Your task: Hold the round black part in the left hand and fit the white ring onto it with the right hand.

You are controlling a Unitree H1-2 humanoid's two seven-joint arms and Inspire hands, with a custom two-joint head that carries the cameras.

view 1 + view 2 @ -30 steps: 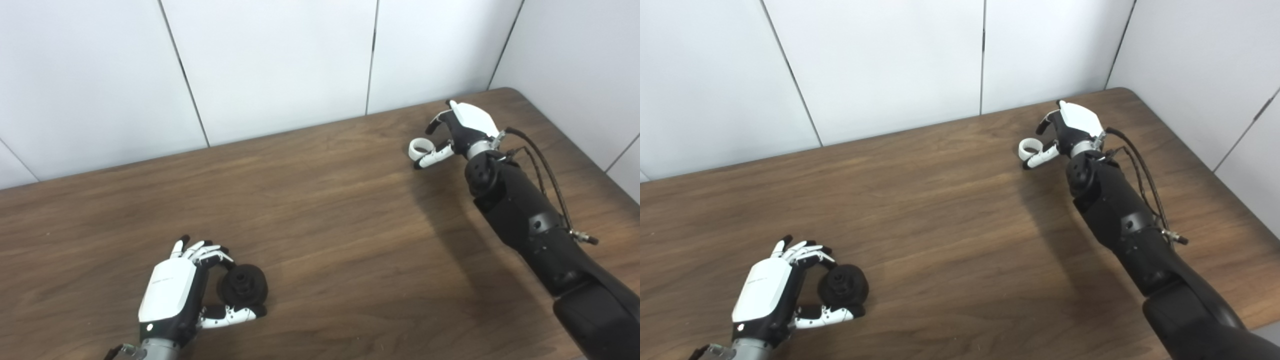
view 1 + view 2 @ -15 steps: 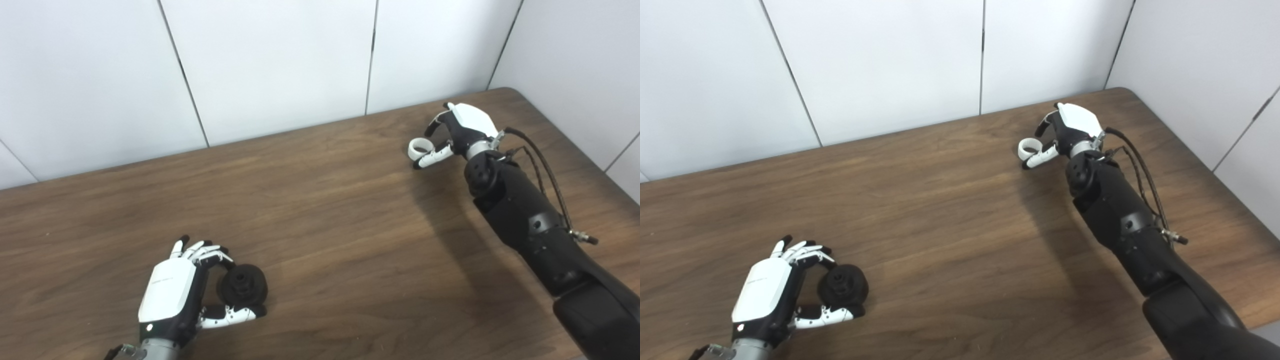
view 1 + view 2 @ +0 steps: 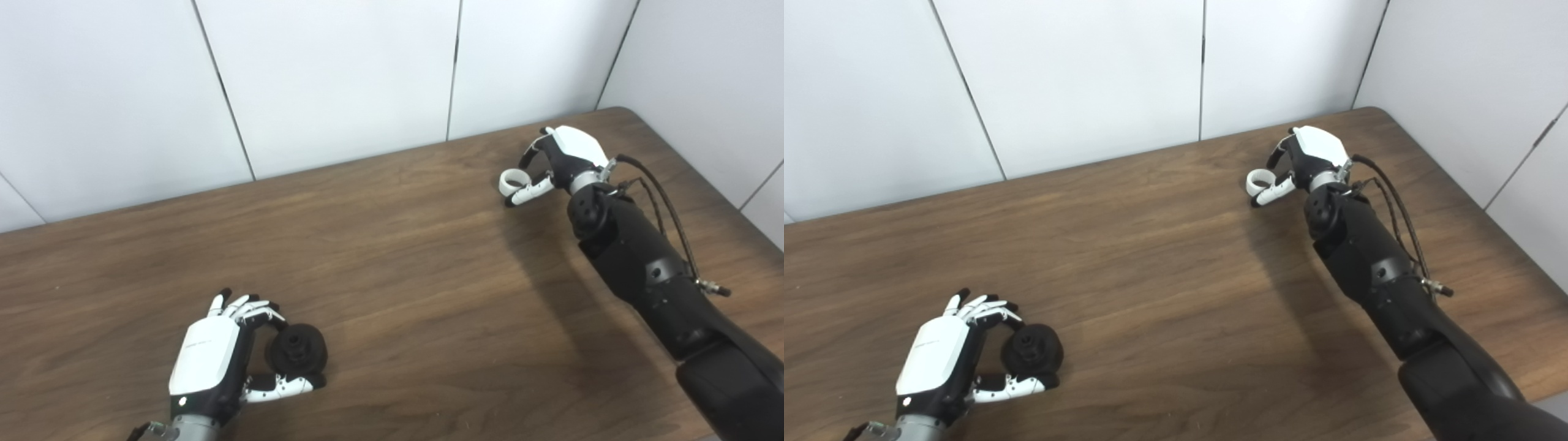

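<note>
White ring (image 3: 513, 181) sits at the fingertips of the right hand (image 3: 560, 160), between its curled fingers above and its thumb below; the hand is narrowed around the ring, though whether the pinch has fully closed on it I cannot tell. Round black part (image 3: 298, 351) lies on the brown tabletop (image 3: 404, 269) in the crook of the left hand (image 3: 214, 358), fingers arched over its far side and thumb running under its near side, cupping it without a clear squeeze.

To do this step well, each hand should probably firm its hold before lifting: the ring looks thin and could slip or tip out of a loose pinch, and the black part should likely be turned so its raised hub faces the incoming ring.

Beyond the right hand the tabletop ends soon at the wall and its rounded corner, so little room lies that way. Between the two hands, which are well apart, stretches bare wood for bringing them together
</note>
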